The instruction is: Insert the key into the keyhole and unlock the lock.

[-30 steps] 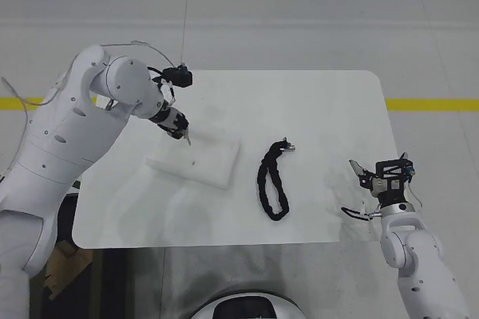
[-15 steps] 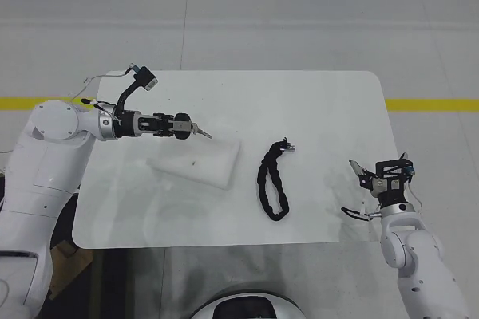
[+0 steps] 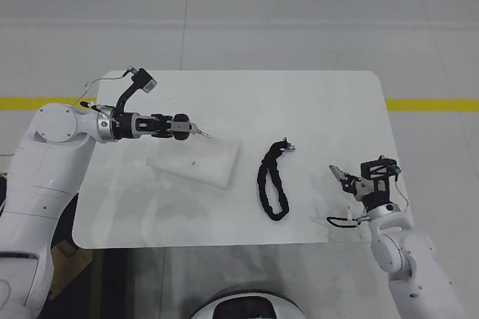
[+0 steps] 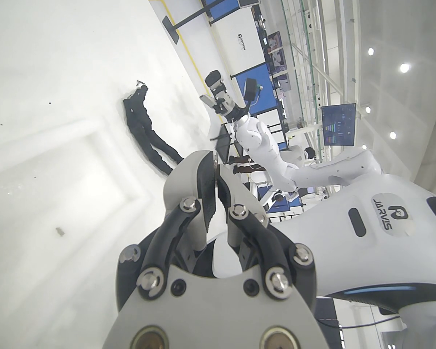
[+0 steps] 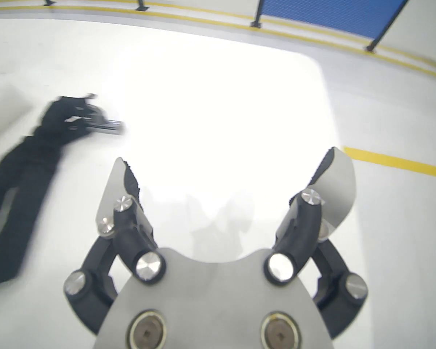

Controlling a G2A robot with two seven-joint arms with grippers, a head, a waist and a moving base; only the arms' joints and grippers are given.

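Gripping key (image 3: 199,131) in closed left jaws, right jaws spread empty; yet to seize lock (image 3: 270,155), insert, unlock.

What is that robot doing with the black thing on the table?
It is getting ready to open a lock. The left gripper is shut on a small key, held by the edge of a white pad. The black cable lock lies in the middle of the table, and nothing touches it. The right gripper is open, on the other side of the lock and apart from it. The key is not in the keyhole yet.
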